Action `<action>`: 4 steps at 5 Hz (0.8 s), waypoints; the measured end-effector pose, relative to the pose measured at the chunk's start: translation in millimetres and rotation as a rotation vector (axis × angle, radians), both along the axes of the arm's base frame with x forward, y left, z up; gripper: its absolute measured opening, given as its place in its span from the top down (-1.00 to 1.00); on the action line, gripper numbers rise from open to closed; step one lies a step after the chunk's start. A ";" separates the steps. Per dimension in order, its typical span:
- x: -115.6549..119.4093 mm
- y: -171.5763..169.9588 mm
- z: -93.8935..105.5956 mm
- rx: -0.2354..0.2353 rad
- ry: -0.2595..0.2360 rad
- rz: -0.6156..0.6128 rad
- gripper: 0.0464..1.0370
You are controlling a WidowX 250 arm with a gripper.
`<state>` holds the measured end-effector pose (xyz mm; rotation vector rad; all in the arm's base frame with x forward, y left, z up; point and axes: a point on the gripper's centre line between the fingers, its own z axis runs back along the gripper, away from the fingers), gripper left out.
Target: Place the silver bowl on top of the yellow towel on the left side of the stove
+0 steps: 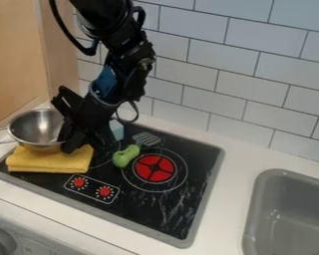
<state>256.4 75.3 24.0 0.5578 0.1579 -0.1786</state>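
Hanging beside the silver bowl in the camera view, the black gripper hides part of its rim; how far it is open, or whether it holds the bowl, cannot be told. The bowl overlaps the back of the folded yellow towel on the stove. Nearby are a green object, a slotted spatula and a pale blue block, partly behind the arm
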 end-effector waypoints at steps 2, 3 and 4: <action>16.0 -7.9 11.2 0.001 -0.042 0.017 0.08; 16.1 -10.4 11.8 0.005 -0.043 0.017 -0.55; 15.3 -10.9 11.6 0.003 -0.040 0.023 -0.96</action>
